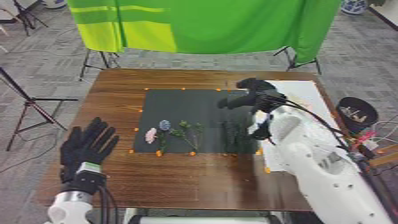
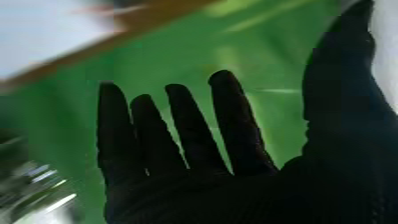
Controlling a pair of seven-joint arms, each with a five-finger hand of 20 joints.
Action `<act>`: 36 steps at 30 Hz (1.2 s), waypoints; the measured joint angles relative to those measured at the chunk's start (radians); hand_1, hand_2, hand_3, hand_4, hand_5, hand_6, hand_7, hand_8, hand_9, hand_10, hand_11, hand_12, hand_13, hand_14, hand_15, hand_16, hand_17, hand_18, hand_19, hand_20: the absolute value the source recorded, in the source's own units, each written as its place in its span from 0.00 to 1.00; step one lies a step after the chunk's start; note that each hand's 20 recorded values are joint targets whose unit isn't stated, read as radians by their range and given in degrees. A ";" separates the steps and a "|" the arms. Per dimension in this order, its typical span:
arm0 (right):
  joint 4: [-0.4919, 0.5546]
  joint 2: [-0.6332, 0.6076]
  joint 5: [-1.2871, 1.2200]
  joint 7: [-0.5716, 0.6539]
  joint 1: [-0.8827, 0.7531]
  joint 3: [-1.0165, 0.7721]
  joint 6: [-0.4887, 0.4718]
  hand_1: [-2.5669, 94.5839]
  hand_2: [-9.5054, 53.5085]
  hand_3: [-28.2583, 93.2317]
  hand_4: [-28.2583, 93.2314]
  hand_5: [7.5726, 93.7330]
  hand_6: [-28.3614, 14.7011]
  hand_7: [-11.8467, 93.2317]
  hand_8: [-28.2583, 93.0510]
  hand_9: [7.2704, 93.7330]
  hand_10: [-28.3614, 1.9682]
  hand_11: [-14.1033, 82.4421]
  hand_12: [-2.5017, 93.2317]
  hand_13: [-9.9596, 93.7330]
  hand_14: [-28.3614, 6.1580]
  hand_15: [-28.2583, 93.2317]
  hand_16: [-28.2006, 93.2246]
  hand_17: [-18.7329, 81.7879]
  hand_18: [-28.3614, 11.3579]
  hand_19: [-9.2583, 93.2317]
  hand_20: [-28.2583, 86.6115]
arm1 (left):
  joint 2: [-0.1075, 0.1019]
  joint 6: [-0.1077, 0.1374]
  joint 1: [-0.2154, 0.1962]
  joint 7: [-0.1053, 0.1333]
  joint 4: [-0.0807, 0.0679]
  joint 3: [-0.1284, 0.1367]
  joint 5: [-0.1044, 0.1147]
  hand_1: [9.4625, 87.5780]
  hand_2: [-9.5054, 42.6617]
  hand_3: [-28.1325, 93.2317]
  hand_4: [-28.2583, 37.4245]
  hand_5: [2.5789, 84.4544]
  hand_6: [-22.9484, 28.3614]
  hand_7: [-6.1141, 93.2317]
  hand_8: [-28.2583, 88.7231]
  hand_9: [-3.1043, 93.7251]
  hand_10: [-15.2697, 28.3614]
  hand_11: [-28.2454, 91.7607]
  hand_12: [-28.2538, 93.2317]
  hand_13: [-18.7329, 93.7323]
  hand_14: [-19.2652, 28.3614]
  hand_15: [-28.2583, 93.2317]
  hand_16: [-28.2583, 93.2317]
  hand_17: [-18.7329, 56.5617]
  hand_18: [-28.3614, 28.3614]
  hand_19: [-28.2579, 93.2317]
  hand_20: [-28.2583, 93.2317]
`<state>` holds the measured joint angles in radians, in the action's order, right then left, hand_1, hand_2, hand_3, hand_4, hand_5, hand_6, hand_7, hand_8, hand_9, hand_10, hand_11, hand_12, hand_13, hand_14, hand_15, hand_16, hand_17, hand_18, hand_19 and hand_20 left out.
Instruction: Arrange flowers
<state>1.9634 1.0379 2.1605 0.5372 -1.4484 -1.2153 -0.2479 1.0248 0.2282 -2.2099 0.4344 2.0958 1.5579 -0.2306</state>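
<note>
The right hand (image 1: pixel 260 97) is hovering around the far right corner of the dark mat (image 1: pixel 209 112), close to the white sheet (image 1: pixel 306 95); in the right wrist view its fingers are standing straight and slightly apart, with the thumb spread wide, and they are holding nothing. The left hand (image 1: pixel 86 147) is waiting over the left side of the brown counter (image 1: pixel 178 187), its fingers straight, a little apart and empty. On the mat's left part, the pink flower (image 1: pixel 151 135) is lying just beside the blue flower (image 1: pixel 165 125), and the green sprigs (image 1: pixel 184 131) are lying to their right. The dark green sprig (image 1: pixel 236 135) is lying on the mat's right part, nearer the robot than the right hand
</note>
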 measured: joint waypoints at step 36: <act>-0.084 -0.172 -0.096 0.258 -0.240 -0.284 -0.015 0.72 0.00 0.81 0.00 0.67 0.73 0.28 0.12 0.85 0.63 0.21 0.36 0.81 0.70 0.43 0.54 0.46 0.32 0.84 0.43 | 0.021 0.009 0.009 0.028 0.009 -0.008 0.003 0.23 0.49 0.81 0.00 0.53 0.64 0.21 0.18 0.40 0.71 0.47 0.34 0.40 0.77 0.61 0.19 0.16 0.79 0.57 0.37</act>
<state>1.8799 0.8660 2.0647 0.7952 -1.6881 -1.4990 -0.2634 1.0459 0.2371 -2.2013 0.4623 2.1043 1.5495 -0.2276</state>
